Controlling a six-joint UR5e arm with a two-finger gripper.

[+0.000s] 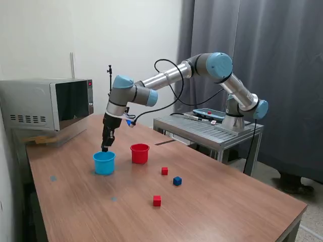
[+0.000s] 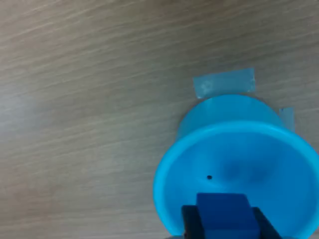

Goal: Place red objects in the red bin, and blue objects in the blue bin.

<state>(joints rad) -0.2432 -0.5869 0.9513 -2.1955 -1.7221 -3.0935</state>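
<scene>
Hovering over the blue bin point(image 1: 104, 162), the hand point(image 1: 105, 148) pinches a blue cube point(image 2: 225, 216), which only the wrist view reveals.

Held cube point(image 2: 223, 215) above cup point(image 2: 234, 149)

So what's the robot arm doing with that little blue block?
The gripper holds a small blue cube right over the open blue cup, so it looks ready to drop it in. The cup looks empty inside. On the table there are two red cubes and another blue cube lying loose, none of them sorted yet. The red cup stands beside the blue one.
</scene>
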